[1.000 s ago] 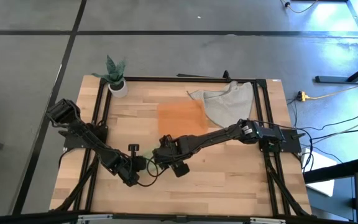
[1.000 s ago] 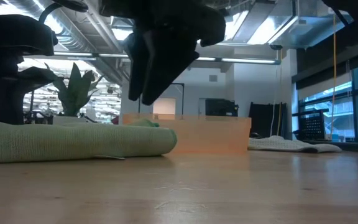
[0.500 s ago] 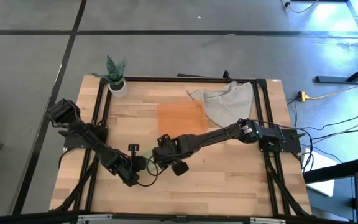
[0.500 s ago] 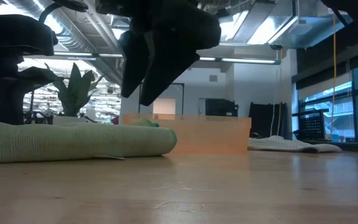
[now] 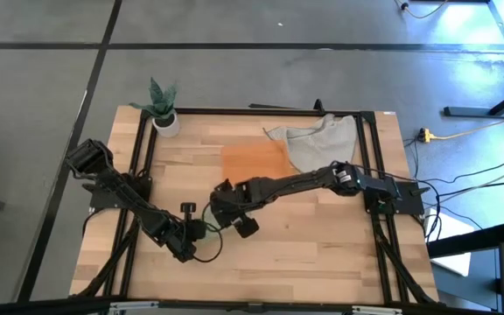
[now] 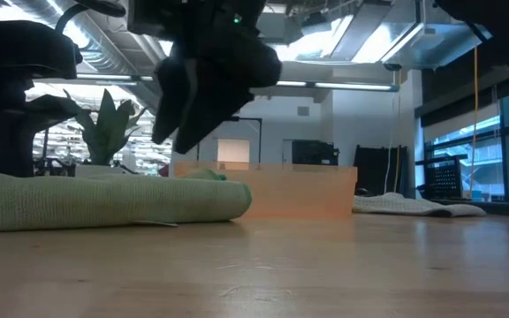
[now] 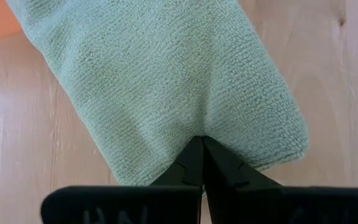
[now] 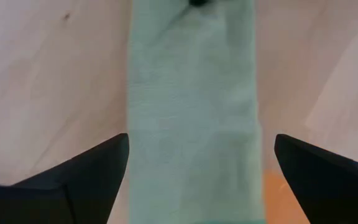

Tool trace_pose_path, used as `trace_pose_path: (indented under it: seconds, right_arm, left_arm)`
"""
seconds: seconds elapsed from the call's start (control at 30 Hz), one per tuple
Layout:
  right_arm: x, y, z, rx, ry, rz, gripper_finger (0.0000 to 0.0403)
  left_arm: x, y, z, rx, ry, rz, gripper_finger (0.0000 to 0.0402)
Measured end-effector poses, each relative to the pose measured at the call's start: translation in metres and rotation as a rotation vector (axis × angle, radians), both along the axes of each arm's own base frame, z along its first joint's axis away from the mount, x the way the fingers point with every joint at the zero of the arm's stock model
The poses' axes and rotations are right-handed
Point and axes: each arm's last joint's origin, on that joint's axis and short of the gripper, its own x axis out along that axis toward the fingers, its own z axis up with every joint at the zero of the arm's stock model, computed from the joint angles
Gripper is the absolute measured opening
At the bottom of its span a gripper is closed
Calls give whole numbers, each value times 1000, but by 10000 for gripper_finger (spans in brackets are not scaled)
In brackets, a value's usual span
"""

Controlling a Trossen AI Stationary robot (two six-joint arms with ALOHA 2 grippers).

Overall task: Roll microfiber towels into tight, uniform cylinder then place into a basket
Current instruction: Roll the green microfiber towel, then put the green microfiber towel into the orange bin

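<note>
Green towel (image 7: pixel 166 81) pinched by left tool (image 7: pixel 201 152)

Both claws crowd the rolled towel (image 5: pixel 206 226); an orange and a grey cloth lie beyond.

Both arms reach inward and meet near mid-worktop. The left gripper (image 7: pixel 201 163) has its fingers pressed together; the right gripper (image 8: pixel 197 180) hangs above with fingers (image 8: pixel 86 174) spread wide.

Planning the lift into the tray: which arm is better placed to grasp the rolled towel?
Probably the right: its hand hangs open astride the rolled green microfiber towel, while the left hand is shut, pinching only one end.
</note>
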Motion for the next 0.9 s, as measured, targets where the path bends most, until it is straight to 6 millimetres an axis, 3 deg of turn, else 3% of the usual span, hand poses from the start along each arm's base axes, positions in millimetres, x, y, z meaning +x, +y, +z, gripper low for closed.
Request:
trace_pose_path:
  seconds: [0.43,0.9]
  right_arm:
    - [4,-7,-39,4,-53,114,400]
    - [11,-27,-37,55,-106,89,400]
  left_arm:
    - [0,0,0,0,0,0,0]
    - [0,0,0,0,0,0,0]
